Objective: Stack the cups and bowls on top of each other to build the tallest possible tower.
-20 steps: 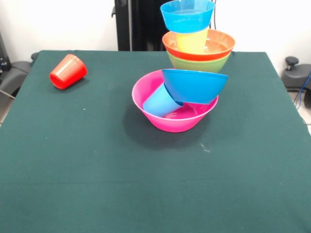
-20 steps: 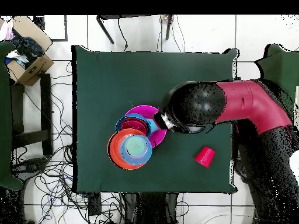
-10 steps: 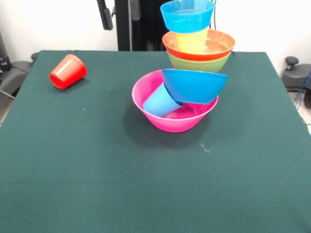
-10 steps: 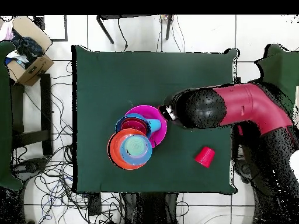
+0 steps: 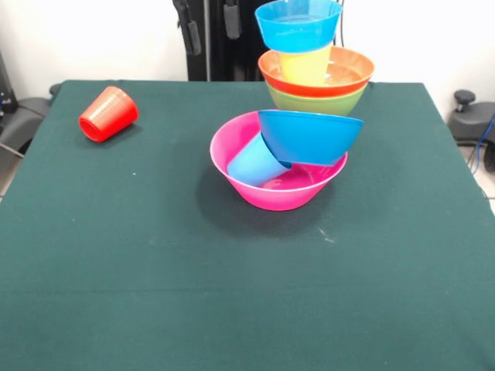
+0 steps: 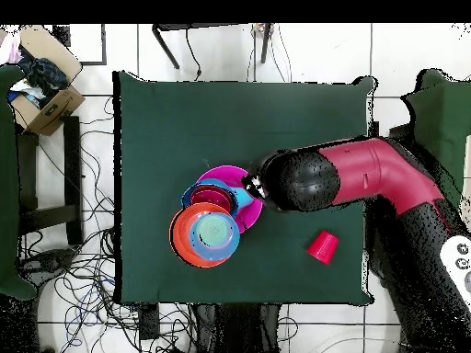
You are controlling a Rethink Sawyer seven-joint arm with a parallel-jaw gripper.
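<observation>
- A dark green cloth covers the table [image 5: 155, 294]; in the overhead view it stands on a white tiled floor with loose cables [image 6: 69, 267] trailing along one side and an open cardboard box [image 6: 41, 78] off one corner.
- The gripper [image 5: 207, 27] shows in the front view only as two dark fingers hanging at the top edge with a gap between them — released, holding nothing.
- Below and to the right of the gripper in that view sits the large pink bowl [image 5: 255, 189], with a light blue cup [image 5: 255, 161] lying tilted inside it and a large blue bowl [image 5: 309, 135] tipped on its rim.
- Right of the gripper, behind the pink bowl, stands a second pile: a green bowl [image 5: 315, 102], an orange bowl [image 5: 352, 71] nested in it, a yellow cup [image 5: 305, 68], and a small blue bowl [image 5: 298, 23] on top.
- A red cup [image 5: 108, 114] lies on its side well off to the gripper's left, apart from everything.
- From above, the red and black arm [image 6: 368, 175] reaches across the table, its rounded black head just beside the pink bowl's rim — the fingers are hidden beneath it there.
</observation>
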